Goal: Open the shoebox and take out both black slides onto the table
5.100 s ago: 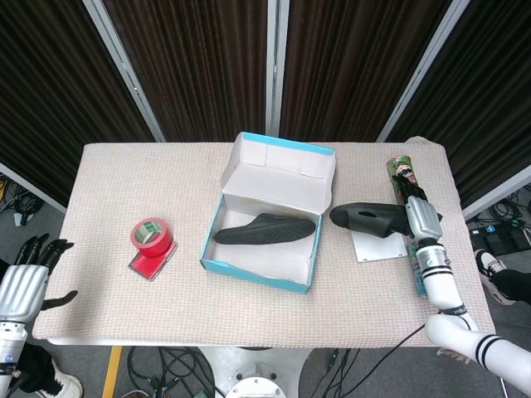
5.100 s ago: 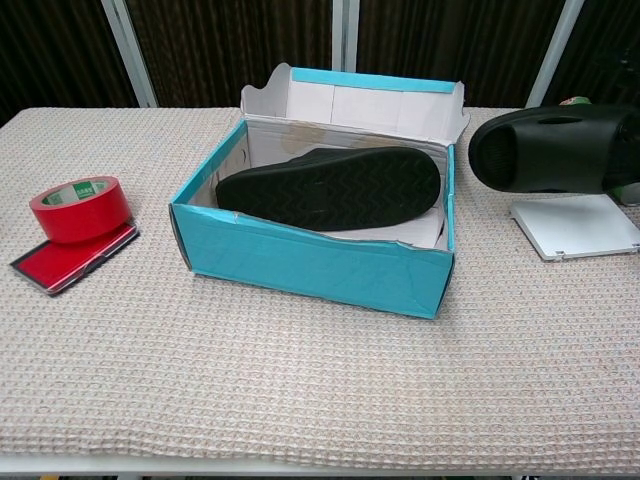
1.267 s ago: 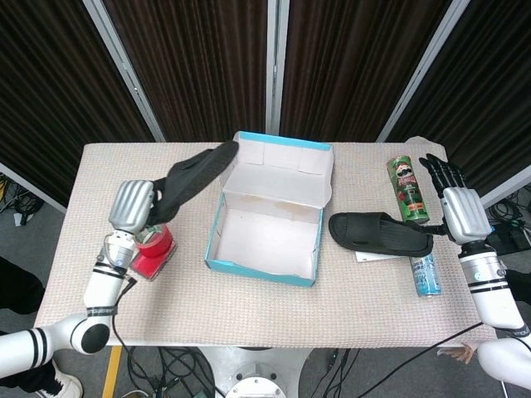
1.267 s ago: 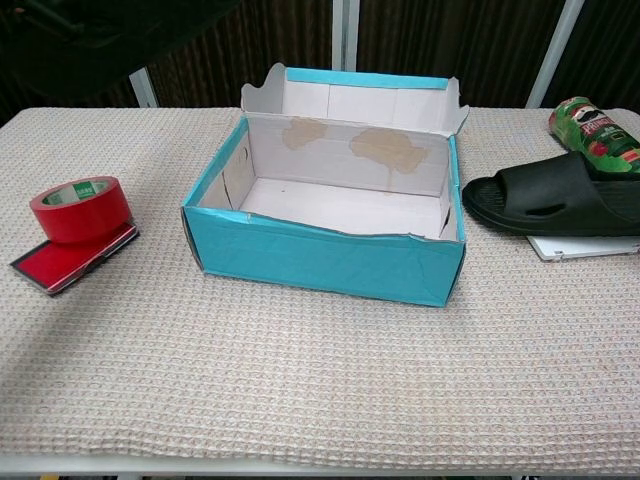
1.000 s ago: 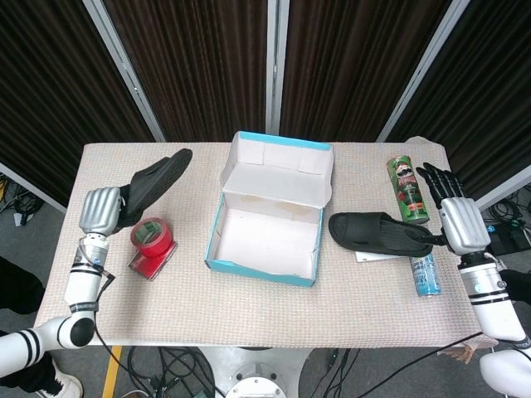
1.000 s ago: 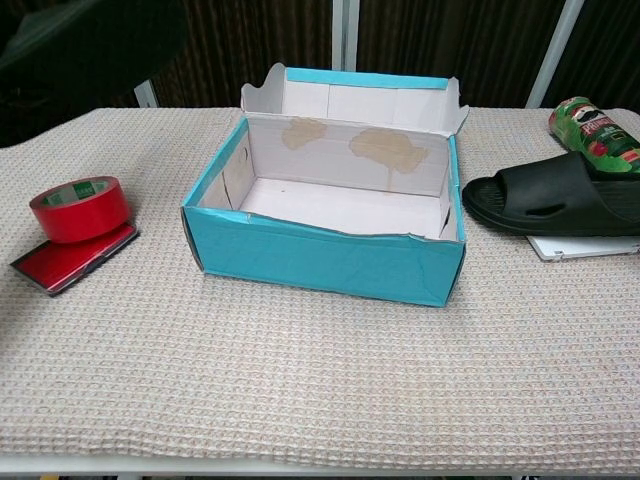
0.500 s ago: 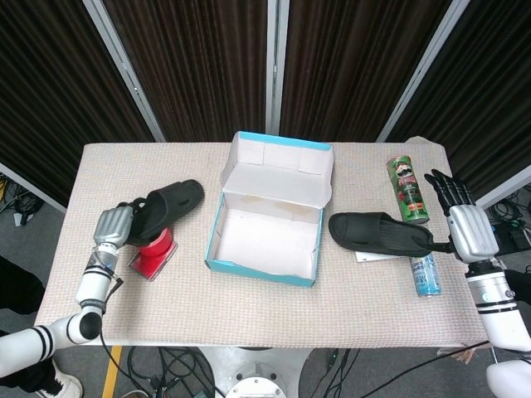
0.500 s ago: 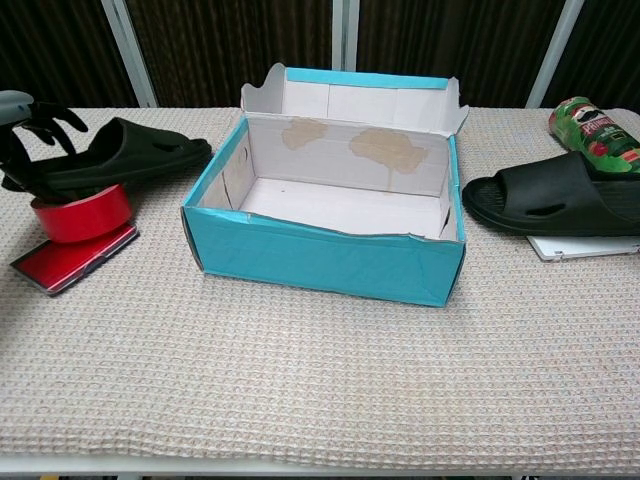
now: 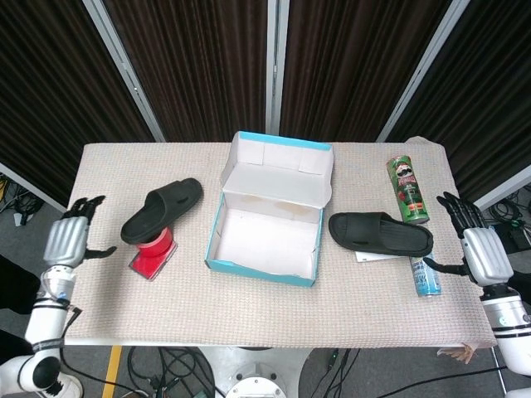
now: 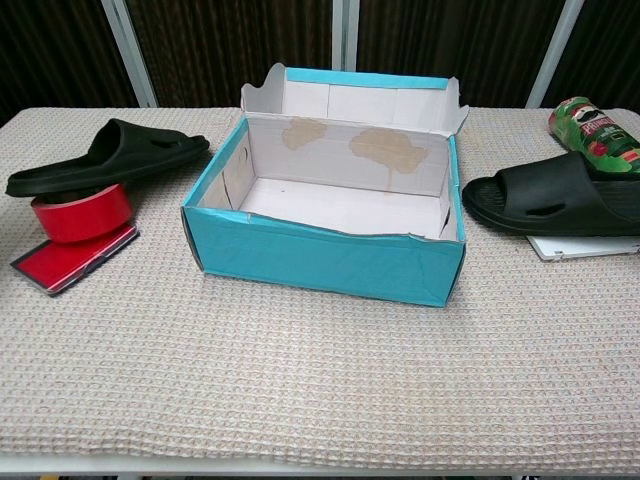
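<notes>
The teal shoebox stands open and empty mid-table, lid flipped back. One black slide lies left of it, its heel propped on the red tape roll. The other black slide lies right of the box, partly on a white pad. My left hand hangs open off the table's left edge, holding nothing. My right hand hangs open past the right edge, fingers spread. Neither hand shows in the chest view.
A green chips can lies at the back right. A blue-labelled bottle lies near my right hand. A red flat case sits under the tape roll. The table is covered in a beige woven cloth.
My left hand has let go of the slide, leaving it on the tape roll, and drawn back off the left edge. The right hand has drifted outward and up.
</notes>
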